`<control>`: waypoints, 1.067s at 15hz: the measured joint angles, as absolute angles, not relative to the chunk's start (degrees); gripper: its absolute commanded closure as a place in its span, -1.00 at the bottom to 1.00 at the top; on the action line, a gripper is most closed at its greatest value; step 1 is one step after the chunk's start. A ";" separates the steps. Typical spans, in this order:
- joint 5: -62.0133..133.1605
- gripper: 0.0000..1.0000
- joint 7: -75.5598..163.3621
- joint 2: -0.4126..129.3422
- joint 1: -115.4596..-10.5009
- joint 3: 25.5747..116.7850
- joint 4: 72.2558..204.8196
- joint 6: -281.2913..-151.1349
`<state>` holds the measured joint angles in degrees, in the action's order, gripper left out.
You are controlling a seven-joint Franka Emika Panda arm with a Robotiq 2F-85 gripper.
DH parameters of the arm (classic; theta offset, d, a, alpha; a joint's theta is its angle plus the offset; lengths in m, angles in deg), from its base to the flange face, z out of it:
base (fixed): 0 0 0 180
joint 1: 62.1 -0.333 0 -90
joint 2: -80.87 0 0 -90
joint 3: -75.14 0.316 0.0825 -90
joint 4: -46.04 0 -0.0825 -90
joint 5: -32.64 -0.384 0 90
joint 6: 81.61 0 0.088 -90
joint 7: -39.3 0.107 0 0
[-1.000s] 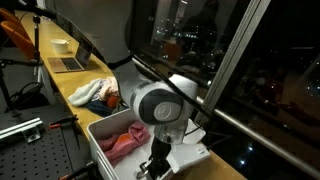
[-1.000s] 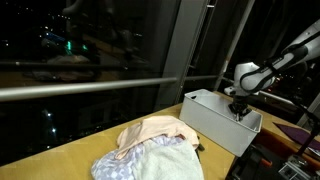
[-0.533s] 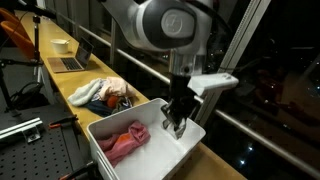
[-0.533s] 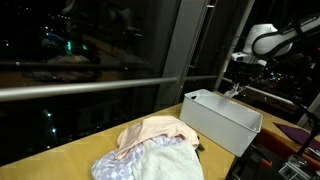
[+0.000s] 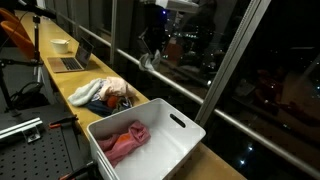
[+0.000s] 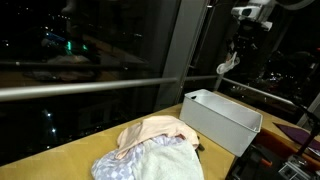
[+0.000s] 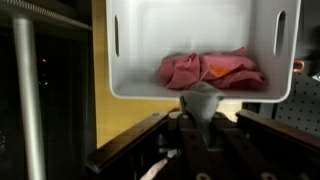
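Note:
My gripper (image 5: 152, 52) is raised high above the wooden counter, between the white bin (image 5: 190, 131) and the pile of clothes (image 5: 100, 93). It is shut on a small pale grey cloth (image 5: 148, 63) that hangs from the jaws. The gripper (image 6: 241, 45) and hanging cloth (image 6: 228, 66) also show above the bin (image 6: 226, 122) and the clothes pile (image 6: 150, 146). In the wrist view the grey cloth (image 7: 200, 100) sits between the jaws (image 7: 200, 122), with the bin (image 7: 122, 90) below holding a crumpled pink cloth (image 7: 210, 68). The pink cloth (image 5: 125, 141) lies in the bin's near end.
A laptop (image 5: 70, 62) and a white bowl (image 5: 62, 44) stand farther along the counter. Dark window glass with metal frames (image 5: 225, 70) runs along the counter's far side. An orange chair (image 5: 15, 35) and a perforated metal plate (image 5: 20, 130) are on the near side.
The gripper has risen out of the white bin with the pale grey cloth and moved up and toward the clothes pile. The pink cloth stayed in the bin.

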<state>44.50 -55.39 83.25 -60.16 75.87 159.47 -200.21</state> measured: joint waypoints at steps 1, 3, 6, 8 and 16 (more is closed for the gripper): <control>42.98 0.96 -54.58 83.96 -61.86 76.94 159.03 -198.93; 38.92 0.96 -53.63 84.30 -65.00 78.90 158.12 -197.37; 34.01 0.96 -51.44 83.26 -69.39 82.22 157.88 -197.41; 32.24 0.35 -48.81 81.34 -72.28 84.91 157.55 -197.82; 35.25 -0.65 -40.80 71.21 -77.12 89.78 155.93 -203.68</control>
<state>35.25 -40.80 71.21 -77.12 89.78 155.93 -203.68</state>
